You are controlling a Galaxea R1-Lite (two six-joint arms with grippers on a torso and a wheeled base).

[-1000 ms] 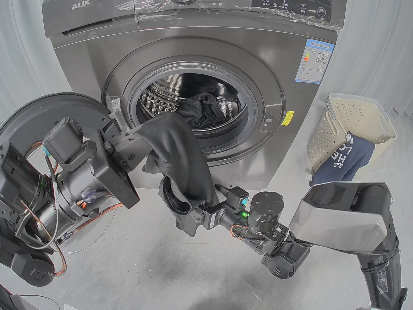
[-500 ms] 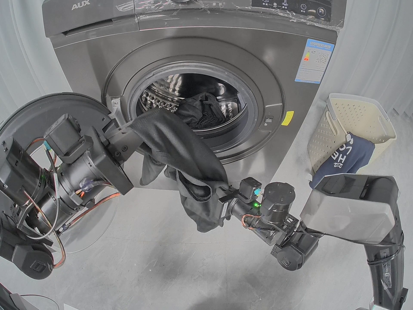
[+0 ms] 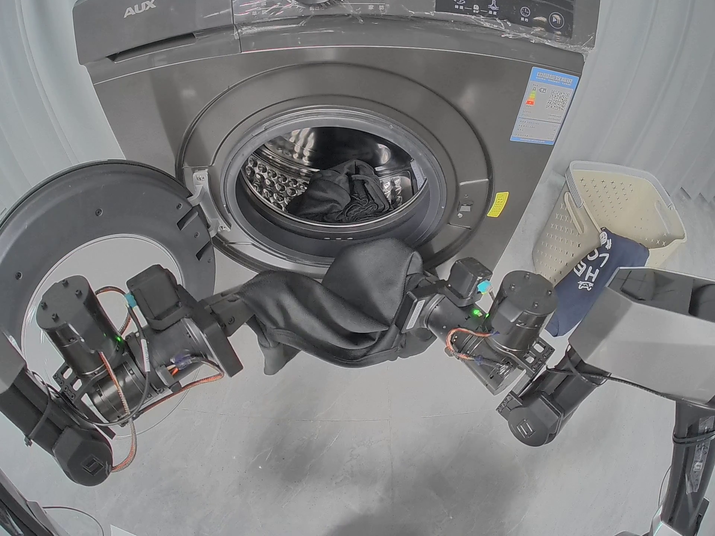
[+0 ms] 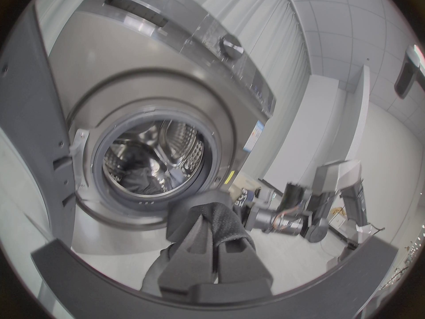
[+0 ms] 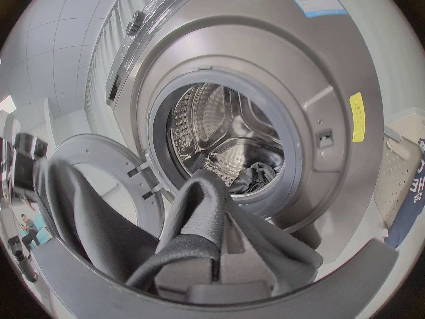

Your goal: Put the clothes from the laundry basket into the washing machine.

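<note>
The left gripper (image 3: 240, 307) pinches one end of one black garment (image 3: 350, 303), slung below the washing machine (image 3: 462, 106) opening; the right gripper (image 3: 410, 308) pinches the other. A second dark garment (image 3: 339, 195) lies inside the drum. One navy shirt (image 3: 592, 281) hangs over the rim of the single basket (image 3: 633, 176).

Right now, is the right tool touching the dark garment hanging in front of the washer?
Touching. The right wrist view shows the right tool shut on a fold of the dark garment, the cloth pinched between its fingers.
</note>
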